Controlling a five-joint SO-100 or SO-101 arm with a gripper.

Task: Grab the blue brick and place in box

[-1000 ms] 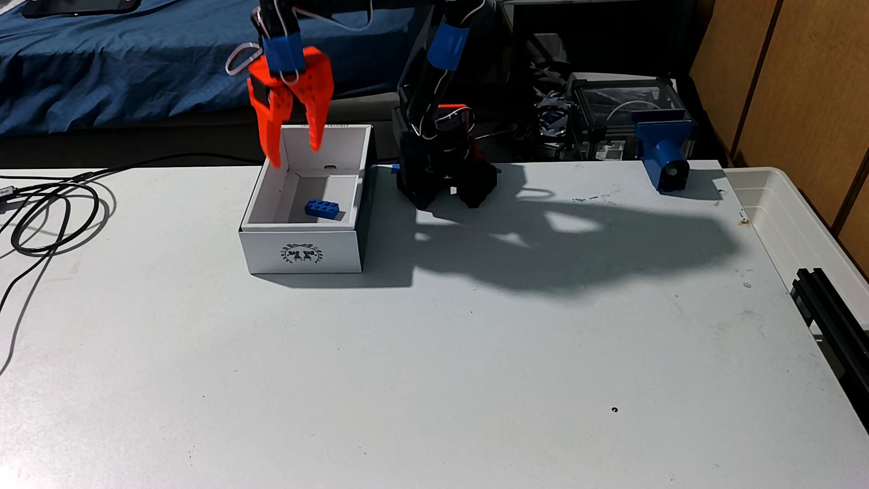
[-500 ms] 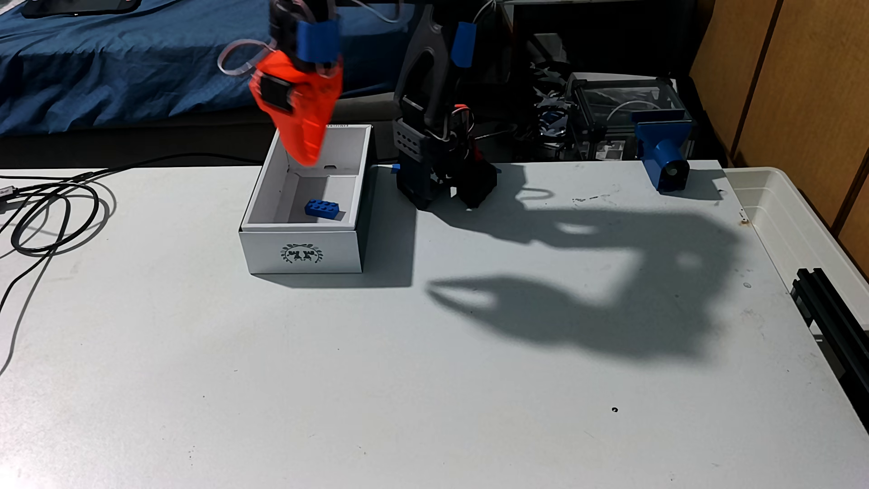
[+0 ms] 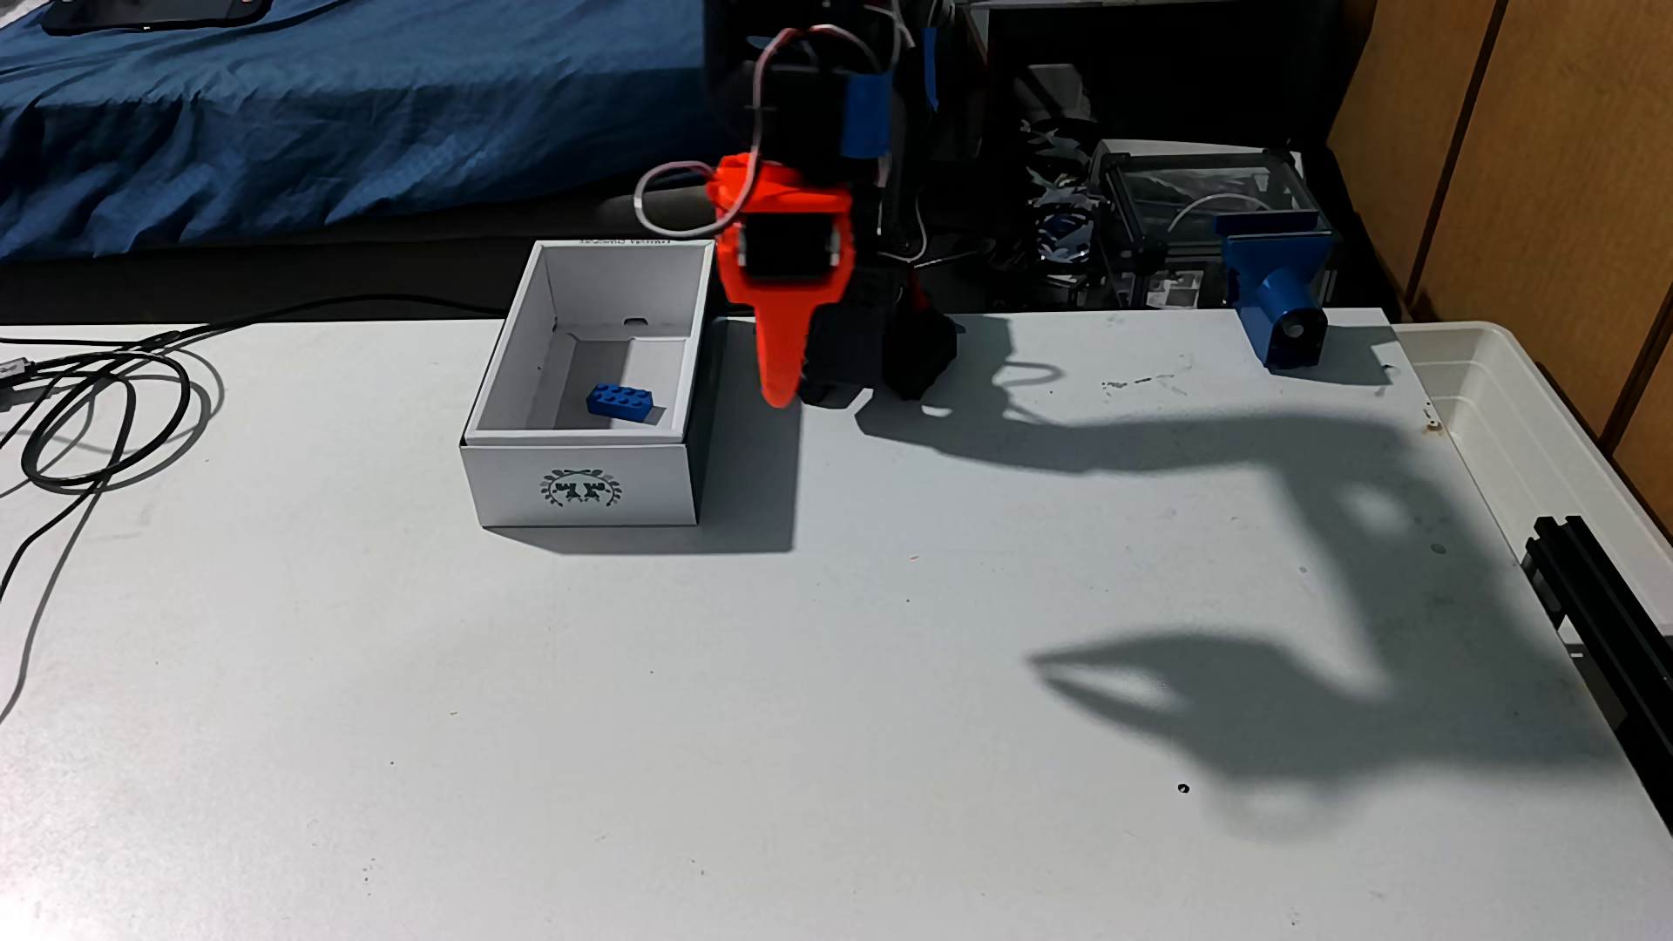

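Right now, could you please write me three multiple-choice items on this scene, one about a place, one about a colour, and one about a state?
1. Where does the blue brick lie?
A. On the bare table
B. On the floor of the box
C. Between the fingers of the hand

2. What colour is the hand?
A. Orange-red
B. Green
C. Yellow

3. How does the hand stand?
A. Shut on the brick
B. Wide open above the box
C. Shut and empty, pointing down beside the box

Answers:
1. B, since the brick rests inside the white walls, near the front right corner in the fixed view.
2. A, since its body and fingers are bright orange-red.
3. C, since the fingers meet in one tip to the right of the box, with nothing between them.
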